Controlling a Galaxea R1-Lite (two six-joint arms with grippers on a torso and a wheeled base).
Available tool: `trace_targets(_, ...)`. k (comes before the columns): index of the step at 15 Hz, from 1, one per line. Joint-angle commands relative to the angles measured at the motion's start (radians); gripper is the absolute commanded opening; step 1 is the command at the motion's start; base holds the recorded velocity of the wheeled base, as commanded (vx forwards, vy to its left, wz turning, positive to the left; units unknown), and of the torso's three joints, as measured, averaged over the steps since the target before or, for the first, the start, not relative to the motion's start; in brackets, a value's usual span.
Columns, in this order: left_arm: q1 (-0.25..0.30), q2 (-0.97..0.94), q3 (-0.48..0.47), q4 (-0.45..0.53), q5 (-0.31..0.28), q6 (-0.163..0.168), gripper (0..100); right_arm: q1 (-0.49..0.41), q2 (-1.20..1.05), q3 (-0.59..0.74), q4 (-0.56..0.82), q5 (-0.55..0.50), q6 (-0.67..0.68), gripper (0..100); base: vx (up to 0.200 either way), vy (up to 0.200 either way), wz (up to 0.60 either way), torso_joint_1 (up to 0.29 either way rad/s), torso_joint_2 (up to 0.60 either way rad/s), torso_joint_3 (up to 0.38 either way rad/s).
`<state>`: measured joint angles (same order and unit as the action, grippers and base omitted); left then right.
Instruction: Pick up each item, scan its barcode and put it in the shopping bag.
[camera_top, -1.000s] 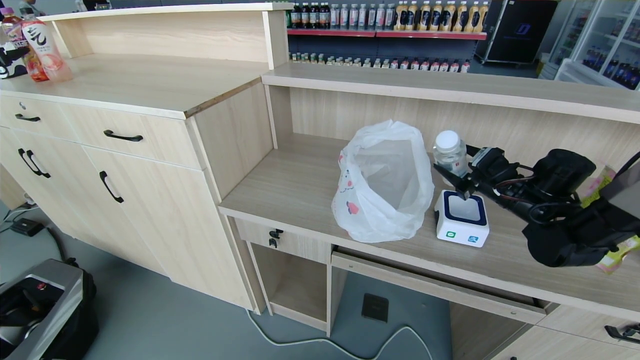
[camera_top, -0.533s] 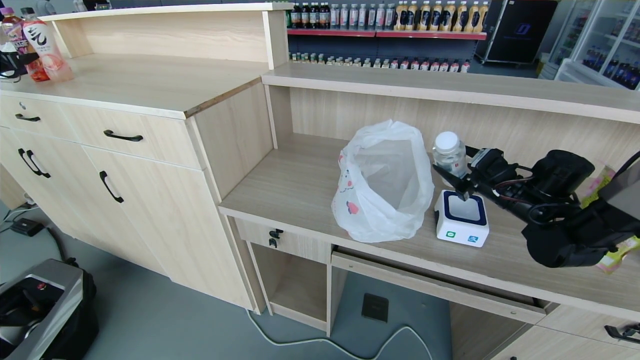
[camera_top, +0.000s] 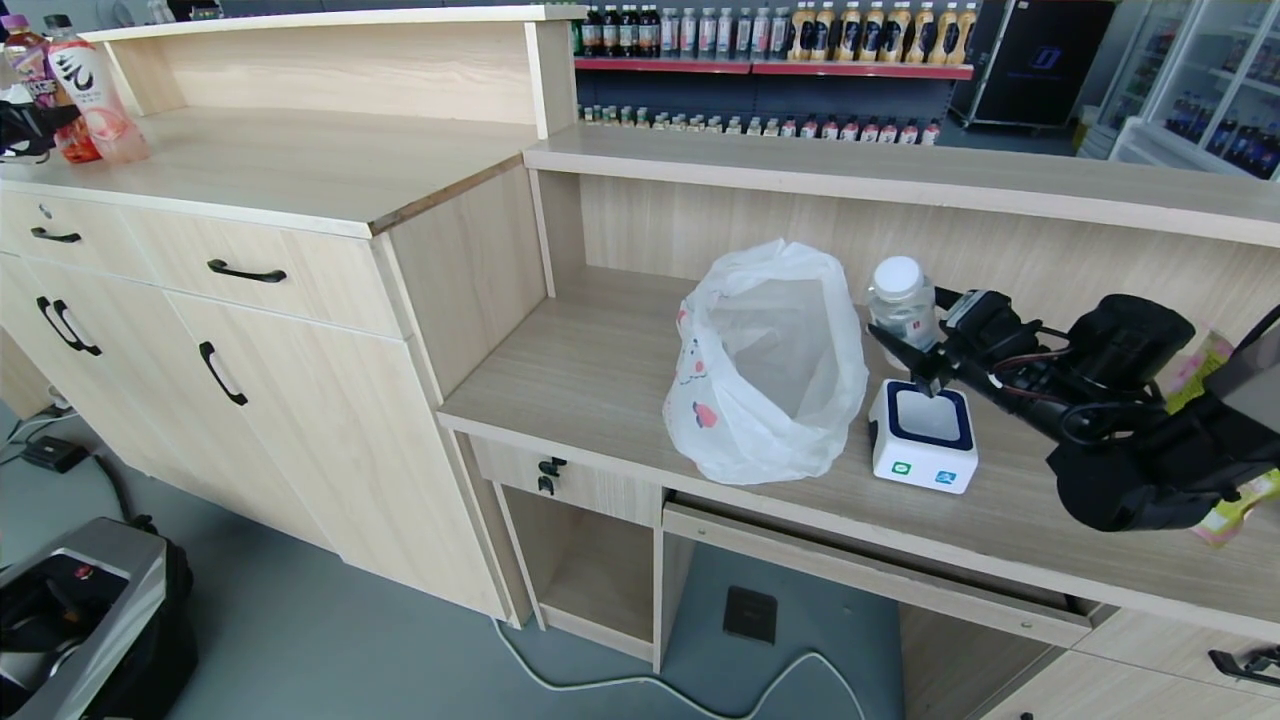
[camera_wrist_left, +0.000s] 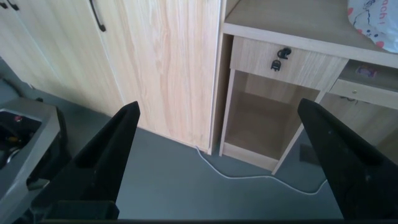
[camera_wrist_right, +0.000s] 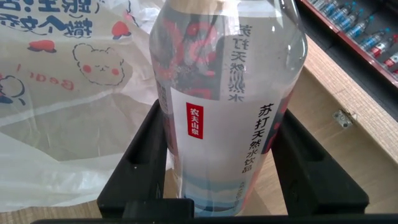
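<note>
- My right gripper (camera_top: 903, 345) is clamped round the bottle (camera_top: 900, 300), upright at twelve o'clock of the scanner (camera_top: 925, 430); I judge scanning is the step in hand
- Bagging is left; the shopping bag (camera_top: 770, 360), at nine o'clock of the scanner, looks empty
- My left gripper (camera_wrist_left: 217, 162) hangs spread, holding nothing
- Bottle: clear smooth plastic cylinder, white cap, glossy label; bag: thin, crinkled, translucent film; scanner: hard white box, dark-framed window

1. The right gripper (camera_top: 905, 322) rose slightly, its fingers clamped on the clear bottle (camera_top: 900, 300).
2. The bottle shifted a touch away from the shopping bag (camera_top: 765, 365), ending higher behind the scanner (camera_top: 922, 435).
</note>
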<state>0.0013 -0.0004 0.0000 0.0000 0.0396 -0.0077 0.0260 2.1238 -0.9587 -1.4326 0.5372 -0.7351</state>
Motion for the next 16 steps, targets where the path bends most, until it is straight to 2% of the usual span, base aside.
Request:
trace_targets(1,0.0,0.0,0.0,0.0,0.0,0.0,100,-0.003,-0.082,-0.002,0.02,-0.005,0.042,0,0.0,0.0,0.0,0.0,0.0,0.0)
trace_targets(2,0.0,0.0,0.0,0.0,0.0,0.0,100,-0.006,-0.13,0.008,0.044,-0.019,0.068,0,0.0,0.0,0.0,0.0,0.0,0.0)
trace_targets(3,0.0,0.0,0.0,0.0,0.0,0.0,100,-0.015,-0.259,0.023,0.178,-0.102,0.143,0,0.0,0.0,0.0,0.0,0.0,0.0)
trace_targets(4,0.0,0.0,0.0,0.0,0.0,0.0,100,-0.018,-0.303,0.025,0.23,-0.137,0.171,0,0.0,0.0,0.0,0.0,0.0,0.0)
trace_targets(6,0.0,0.0,0.0,0.0,0.0,-0.002,100,-0.06,-0.489,0.028,0.486,-0.299,0.361,0,0.0,0.0,0.0,0.0,0.0,0.0)
trace_targets(8,0.0,0.0,0.0,0.0,0.0,0.0,100,-0.092,-0.584,0.051,0.627,-0.411,0.473,0,0.0,0.0,0.0,0.0,0.0,0.0)
trace_targets(9,0.0,0.0,0.0,0.0,0.0,-0.002,100,-0.097,-0.617,0.117,0.621,-0.467,0.528,0,0.0,0.0,0.0,0.0,0.0,0.0)
trace_targets(10,0.0,0.0,0.0,0.0,0.0,-0.002,100,-0.107,-0.631,0.178,0.574,-0.491,0.528,0,0.0,0.0,0.0,0.0,0.0,0.0)
trace_targets(12,0.0,0.0,0.0,0.0,0.0,0.0,100,-0.129,-0.625,0.282,0.388,-0.497,0.48,0,0.0,0.0,0.0,0.0,0.0,0.0)
trace_targets(16,0.0,0.0,0.0,0.0,0.0,-0.002,100,-0.13,-0.624,0.278,0.343,-0.496,0.415,0,0.0,0.0,0.0,0.0,0.0,0.0)
